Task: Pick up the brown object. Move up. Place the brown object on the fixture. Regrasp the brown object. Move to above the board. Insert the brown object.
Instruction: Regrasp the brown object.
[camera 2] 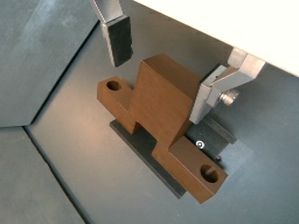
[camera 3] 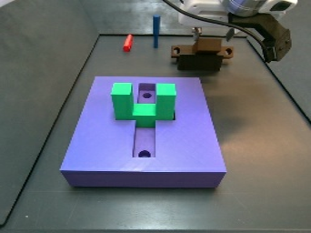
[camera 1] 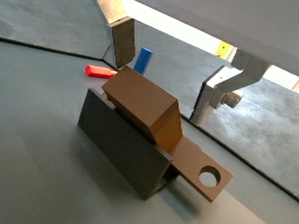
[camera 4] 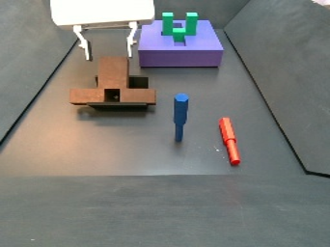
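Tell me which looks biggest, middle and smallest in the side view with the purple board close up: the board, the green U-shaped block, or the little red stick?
1. The lavender-purple board: by far the biggest.
2. The green U-shaped block standing on it.
3. The red stick: smallest, though it lies farther back, which shrinks it.

The gripper hangs open above the brown object.

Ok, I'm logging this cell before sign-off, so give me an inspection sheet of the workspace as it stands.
Surface: dark grey floor, no spills or debris seen.
Brown object: brown object rests on the fixture, ends overhanging both sides.
Board: board lies flat, carrying the green U-shaped block; central slot open.
Clutter: blue peg standing upright; red peg lying flat beside it.
Gripper: gripper open, fingers either side of the brown object's raised block, not touching it.
Cables: dark cable at the arm.
Surroundings: dark walls around the floor.
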You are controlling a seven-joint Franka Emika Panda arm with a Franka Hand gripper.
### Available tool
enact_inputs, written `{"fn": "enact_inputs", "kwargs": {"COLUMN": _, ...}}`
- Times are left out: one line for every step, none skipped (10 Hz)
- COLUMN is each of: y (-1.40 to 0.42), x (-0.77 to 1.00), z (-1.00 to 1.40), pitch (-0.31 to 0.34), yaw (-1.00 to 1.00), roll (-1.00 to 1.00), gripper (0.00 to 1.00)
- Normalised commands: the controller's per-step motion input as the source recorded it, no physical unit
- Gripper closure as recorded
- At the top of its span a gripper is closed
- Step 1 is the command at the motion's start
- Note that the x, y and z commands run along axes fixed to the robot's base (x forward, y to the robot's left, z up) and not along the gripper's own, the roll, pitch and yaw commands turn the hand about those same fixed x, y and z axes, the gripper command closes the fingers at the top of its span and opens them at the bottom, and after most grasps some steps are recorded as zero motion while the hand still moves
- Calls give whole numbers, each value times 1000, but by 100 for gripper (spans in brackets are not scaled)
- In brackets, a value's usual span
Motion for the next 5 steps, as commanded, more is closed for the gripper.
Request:
{"fn": "enact_inputs", "kwargs": {"y": 0, "x": 131, "z": -97, "pitch": 169, "yaw": 37, "roll": 400, "gripper": 0}}
{"fn": "enact_inputs", "kwargs": {"y": 0, "x": 9, "z": -80, "pitch": 103, "yaw": 80, "roll": 474, "gripper": 0}}
{"fn": "enact_inputs", "kwargs": {"y": 0, "x": 0, "z": -91, "pitch": 69, "yaw": 109, "roll": 500, "gripper": 0}}
{"fn": "enact_inputs", "kwargs": {"y": 0, "x": 0, "z": -111, "pitch": 69, "yaw": 106, "roll": 489, "gripper": 0}}
{"fn": "enact_inputs", "kwargs": {"y": 0, "x": 0, "z": -134, "pitch": 69, "yaw": 114, "roll": 429, "gripper": 0}}
